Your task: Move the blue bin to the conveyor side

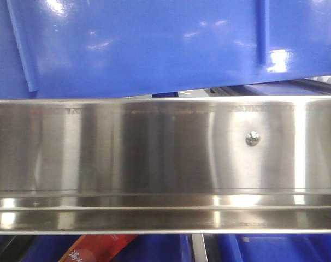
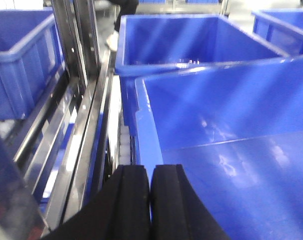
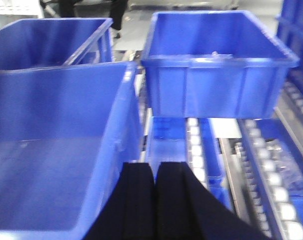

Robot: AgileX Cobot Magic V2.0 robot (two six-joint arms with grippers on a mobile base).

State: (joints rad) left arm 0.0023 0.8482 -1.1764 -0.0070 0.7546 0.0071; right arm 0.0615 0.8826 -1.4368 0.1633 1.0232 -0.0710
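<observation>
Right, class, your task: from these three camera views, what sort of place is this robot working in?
Probably a warehouse or factory handling line. A large blue bin is among several identical crates, beside rows of small white rollers and a polished steel rail.

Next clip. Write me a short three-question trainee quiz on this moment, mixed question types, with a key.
1. True or false: the left gripper stands wide open, clear of the blue bin.
2. What lies right of the right gripper? A) roller rack B) cardboard box C) bare floor
3. Fill in: in the front view, a shiny ___ rail crosses below the bin.
Key: 1 false, it is shut; 2 A; 3 steel.
</observation>
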